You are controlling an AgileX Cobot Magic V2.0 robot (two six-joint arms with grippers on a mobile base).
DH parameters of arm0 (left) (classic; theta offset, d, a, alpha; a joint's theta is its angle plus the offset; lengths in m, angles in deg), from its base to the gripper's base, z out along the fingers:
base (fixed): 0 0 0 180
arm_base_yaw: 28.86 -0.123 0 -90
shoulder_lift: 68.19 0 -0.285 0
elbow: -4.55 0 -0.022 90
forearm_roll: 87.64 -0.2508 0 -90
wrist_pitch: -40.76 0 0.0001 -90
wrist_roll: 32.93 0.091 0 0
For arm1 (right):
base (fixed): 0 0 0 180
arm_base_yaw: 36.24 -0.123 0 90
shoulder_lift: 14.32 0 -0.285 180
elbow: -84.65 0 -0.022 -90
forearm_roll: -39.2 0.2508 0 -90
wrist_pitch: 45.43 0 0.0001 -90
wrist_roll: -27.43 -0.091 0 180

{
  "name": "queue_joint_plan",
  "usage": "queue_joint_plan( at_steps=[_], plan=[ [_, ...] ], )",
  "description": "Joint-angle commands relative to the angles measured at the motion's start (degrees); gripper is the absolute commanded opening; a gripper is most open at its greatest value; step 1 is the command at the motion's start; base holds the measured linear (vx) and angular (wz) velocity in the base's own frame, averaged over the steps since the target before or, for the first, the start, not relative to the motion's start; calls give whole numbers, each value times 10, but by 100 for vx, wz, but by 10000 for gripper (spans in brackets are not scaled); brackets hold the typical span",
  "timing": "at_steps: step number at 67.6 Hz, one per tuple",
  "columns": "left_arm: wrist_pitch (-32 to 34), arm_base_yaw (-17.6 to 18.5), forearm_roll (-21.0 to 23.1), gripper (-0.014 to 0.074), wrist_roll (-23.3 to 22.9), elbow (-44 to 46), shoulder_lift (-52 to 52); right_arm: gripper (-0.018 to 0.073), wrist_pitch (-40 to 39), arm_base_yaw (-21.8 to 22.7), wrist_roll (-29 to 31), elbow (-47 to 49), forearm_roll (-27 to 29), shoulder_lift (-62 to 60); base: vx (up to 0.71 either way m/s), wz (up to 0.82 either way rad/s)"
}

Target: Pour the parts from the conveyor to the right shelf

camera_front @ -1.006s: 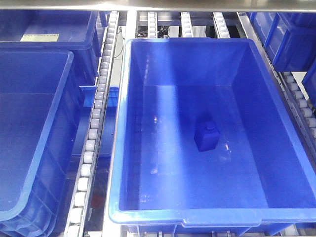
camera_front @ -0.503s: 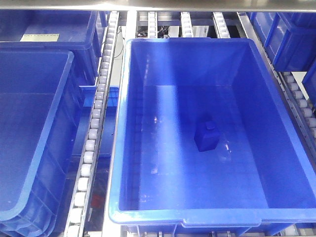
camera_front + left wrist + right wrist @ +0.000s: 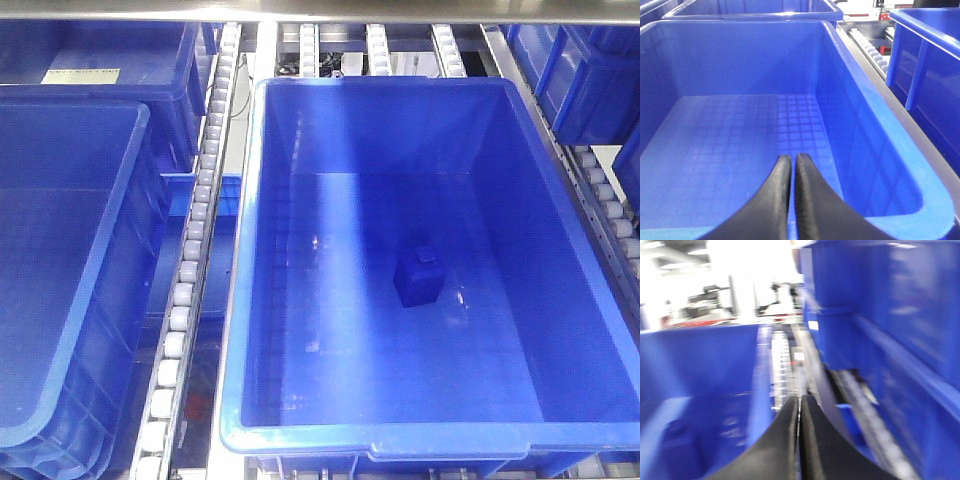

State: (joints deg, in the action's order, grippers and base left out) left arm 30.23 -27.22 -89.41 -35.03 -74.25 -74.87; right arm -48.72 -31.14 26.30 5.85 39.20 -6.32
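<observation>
The blue bin (image 3: 420, 270) sits on the roller conveyor (image 3: 190, 270), one small blue part (image 3: 419, 275) lying just right of its centre. Both the left claw (image 3: 791, 167) and right claw (image 3: 800, 407) are pressed together, holding nothing. Approach step, seemingly; next, each must spread and grip the bin's rim.

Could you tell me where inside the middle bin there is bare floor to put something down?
The middle bin holds only one small blue part, right of centre. Its floor is bare between the part and the left wall, and along the near wall. The neighbouring bin to the left shows an open floor too. The roller tracks between the bins leave only narrow gaps.
</observation>
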Motion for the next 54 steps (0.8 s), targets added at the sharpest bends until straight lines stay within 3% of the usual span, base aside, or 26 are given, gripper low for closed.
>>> queue_joint_plan(
  at_steps=[1,16,54],
  plan=[
    [41,3,1,-6,-4,11,3,-9,-48,-25,21,-5,-19,7,0,0],
    [41,3,1,-6,-4,11,3,-9,-48,-68,43,-5,-21,7,0,0],
    [41,3,1,-6,-4,11,3,-9,-48,-71,42,-5,-18,7,0,0]
  ],
)
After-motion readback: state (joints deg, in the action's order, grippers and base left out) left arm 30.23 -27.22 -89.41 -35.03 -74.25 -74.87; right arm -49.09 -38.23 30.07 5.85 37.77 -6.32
